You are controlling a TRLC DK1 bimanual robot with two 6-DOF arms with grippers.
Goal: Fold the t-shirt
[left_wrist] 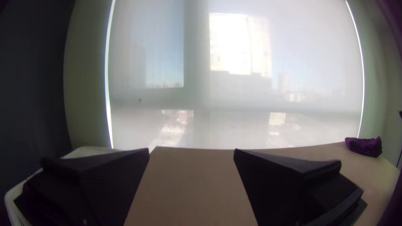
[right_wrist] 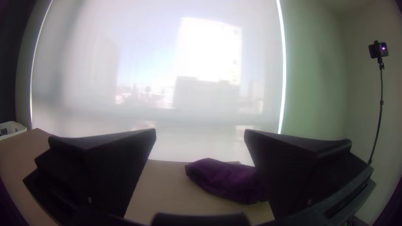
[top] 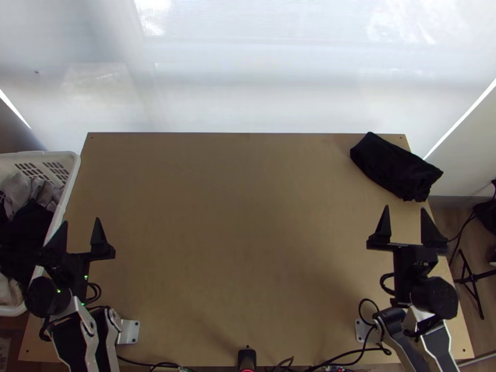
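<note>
A dark cloth (top: 395,167) lies as a compact, folded-up bundle at the table's far right corner, partly over the right edge. In the left wrist view the cloth (left_wrist: 364,146) looks purple and small; in the right wrist view the cloth (right_wrist: 226,180) is partly hidden behind a finger. My left gripper (top: 82,227) is open by the table's left edge, beside the basket; its fingers stand wide apart at the left gripper (left_wrist: 191,154). My right gripper (top: 404,214), nearer the table's front than the cloth, is open and empty, as the right gripper (right_wrist: 200,133) confirms.
A white basket (top: 71,180) with grey and dark clothes stands against the table's left side. Cables (top: 347,356) run along the near edge of the table (top: 235,235), around a small black device (top: 247,358). A tripod (top: 474,279) stands on the floor at the right.
</note>
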